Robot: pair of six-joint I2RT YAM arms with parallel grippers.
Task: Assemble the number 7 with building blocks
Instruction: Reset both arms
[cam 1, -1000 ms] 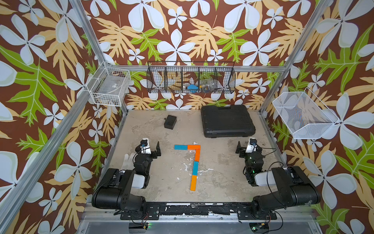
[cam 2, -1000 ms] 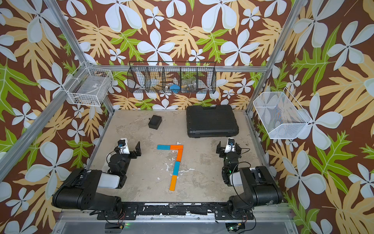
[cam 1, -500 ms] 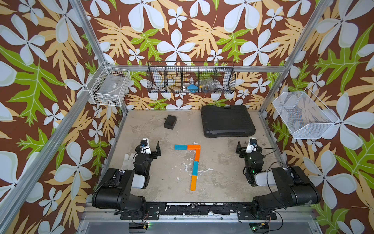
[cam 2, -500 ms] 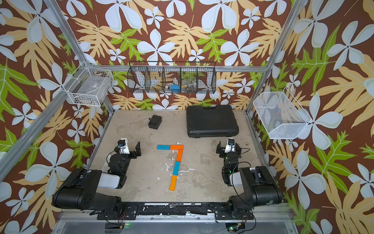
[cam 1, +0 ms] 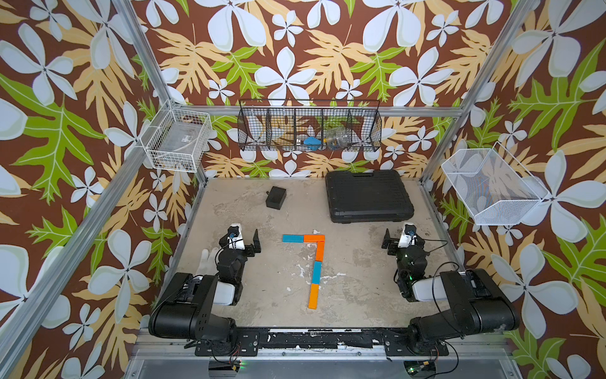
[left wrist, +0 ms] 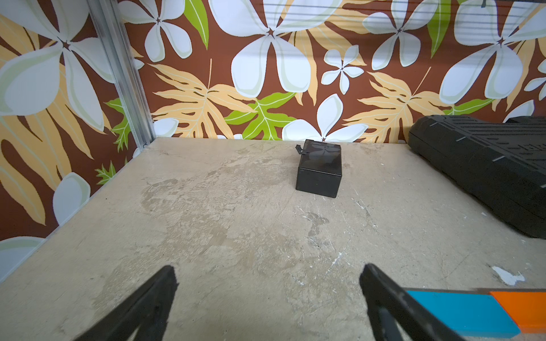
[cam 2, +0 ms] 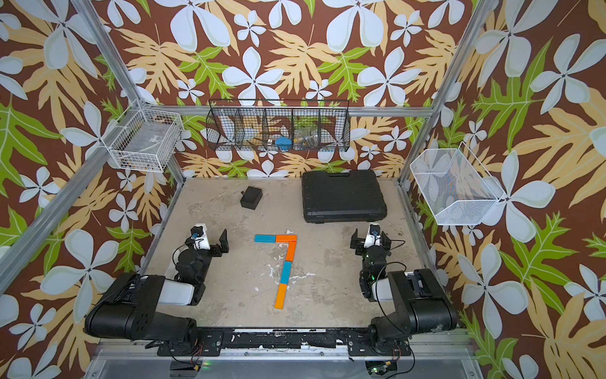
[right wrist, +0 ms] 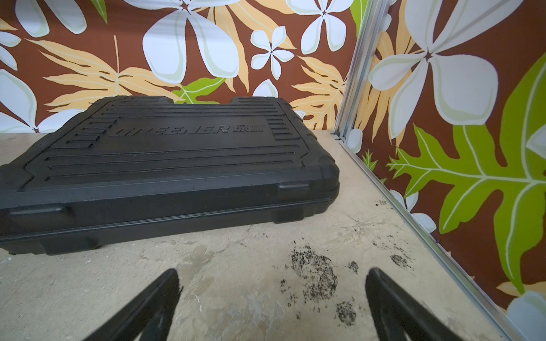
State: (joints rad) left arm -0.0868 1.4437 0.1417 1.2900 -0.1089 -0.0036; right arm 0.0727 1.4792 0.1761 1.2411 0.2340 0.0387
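The building blocks lie flat mid-table in the shape of a 7. A light blue bar (cam 1: 292, 238) and an orange bar (cam 1: 313, 238) form the top stroke. An orange bar (cam 1: 320, 252), a light blue bar (cam 1: 316, 272) and an orange bar (cam 1: 313, 296) run down as the stem. My left gripper (cam 1: 241, 241) rests left of the top stroke, open and empty. In the left wrist view the left gripper (left wrist: 269, 270) has the blue bar (left wrist: 461, 313) just beyond one finger. My right gripper (cam 1: 404, 241) rests to the right, open and empty. The right wrist view shows the right gripper (right wrist: 271, 273) over bare table.
A small black box (cam 1: 276, 197) sits at the back left of the table and a large black case (cam 1: 367, 195) at the back right, just ahead of the right gripper. A black wire basket (cam 1: 310, 124) and two white wire baskets (cam 1: 177, 144) (cam 1: 492, 187) hang on the walls.
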